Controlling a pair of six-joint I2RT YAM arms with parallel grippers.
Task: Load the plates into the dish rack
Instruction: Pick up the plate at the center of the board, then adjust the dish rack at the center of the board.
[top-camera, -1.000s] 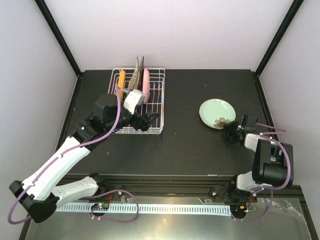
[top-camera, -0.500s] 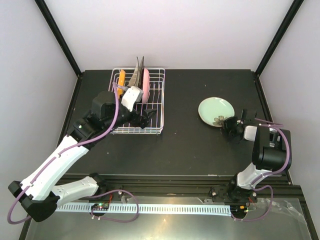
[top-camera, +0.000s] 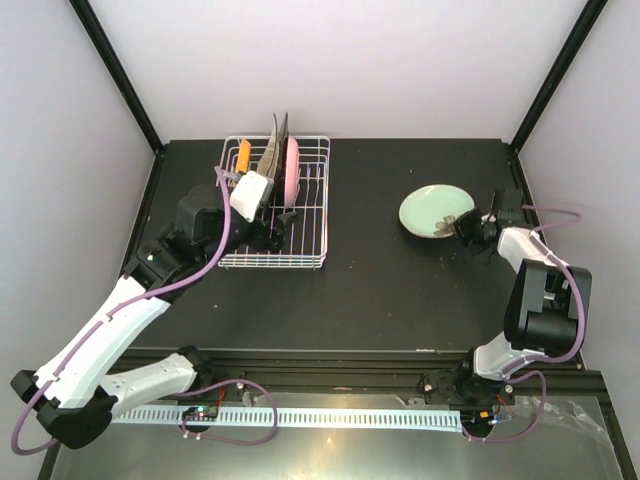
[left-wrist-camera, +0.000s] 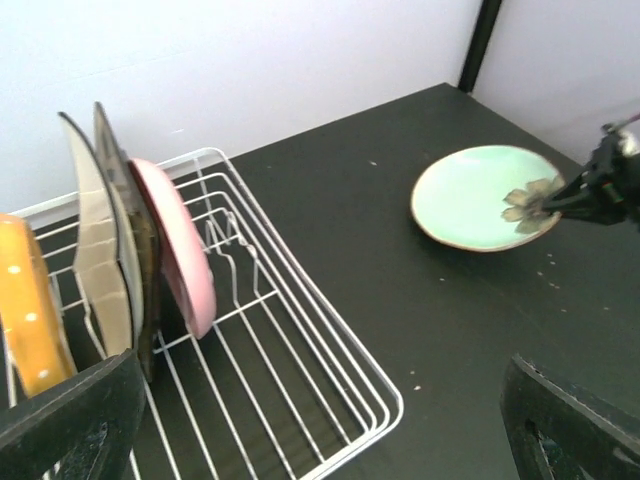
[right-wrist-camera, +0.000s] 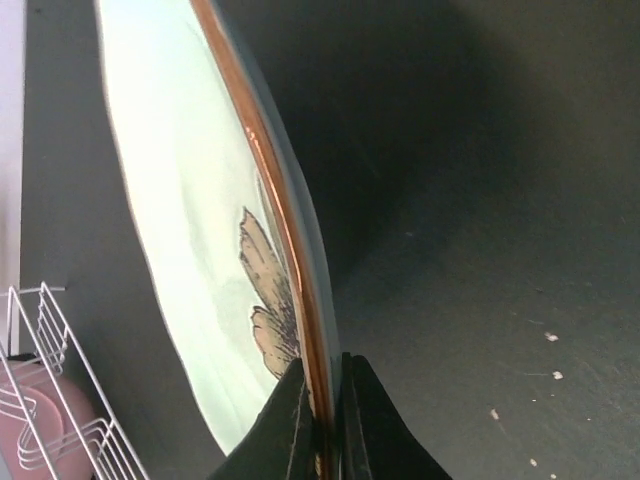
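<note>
Pale green plate (top-camera: 432, 212) pinched at its rim, well apart from the rack (top-camera: 305, 245).
The right jaws are clamped on the edge by the dark flower, an edge grip that suits standing it between tines; whether it has left the surface (top-camera: 380, 300) cannot be told. An orange plate (left-wrist-camera: 30, 310), a cream plate (left-wrist-camera: 100, 270) and a pink plate (left-wrist-camera: 180, 250) stand on edge at the rack's far end, leaving slots free. The left jaws hang wide apart over the rack, holding nothing.
</note>
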